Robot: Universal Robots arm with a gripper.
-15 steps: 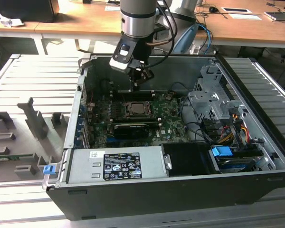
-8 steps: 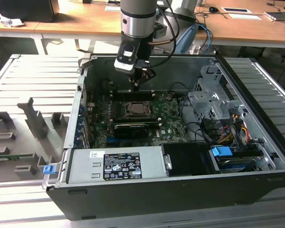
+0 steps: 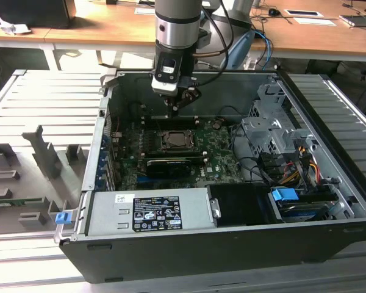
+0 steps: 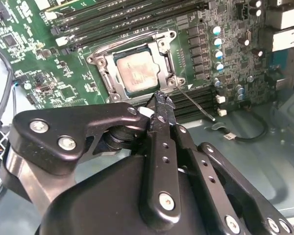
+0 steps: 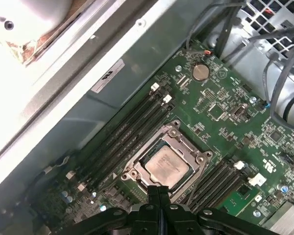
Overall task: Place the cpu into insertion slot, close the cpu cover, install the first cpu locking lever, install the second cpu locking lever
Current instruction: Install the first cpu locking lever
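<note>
In the exterior view we see the gripper (image 3: pixel 175 105) hanging inside one open computer case (image 3: pixel 244 250) on a slatted grey table (image 3: pixel 43 104), with wooden desks (image 3: pixel 110 33) behind. One printed label (image 3: pixel 155 213) (its print left unread) sits on the grey box.

In the second wrist view the fingers (image 4: pixel 159 127) are pressed together on nothing, tip just beside the cpu cover (image 4: pixel 169 51). The cover lies over the one cpu (image 4: pixel 139 73) in the insertion slot (image 4: pixel 118 82). One thin lever (image 4: pixel 196 104) juts out.

In the first wrist view we count one coin cell (image 5: pixel 201 72) and one white sticker (image 5: pixel 108 76).
</note>
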